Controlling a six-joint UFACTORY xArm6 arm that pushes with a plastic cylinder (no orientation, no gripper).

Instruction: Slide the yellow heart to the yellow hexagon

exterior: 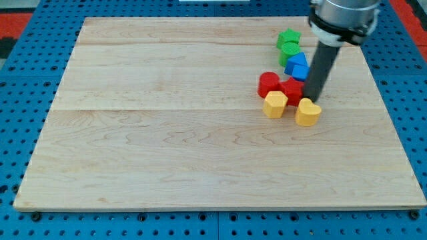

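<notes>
The yellow heart [307,112] lies at the view's right of the wooden board [167,147]. The yellow hexagon [275,104] lies a short gap to its left. My tip [312,99] stands just above the heart's top edge, touching or nearly touching it, and right of a red block [291,89]. The dark rod rises from there toward the view's top right.
A red cylinder-like block [269,84] sits above the hexagon, against the other red block. Two blue blocks [297,66] and two green blocks [289,44] stack in a line toward the view's top. Blue pegboard surrounds the board.
</notes>
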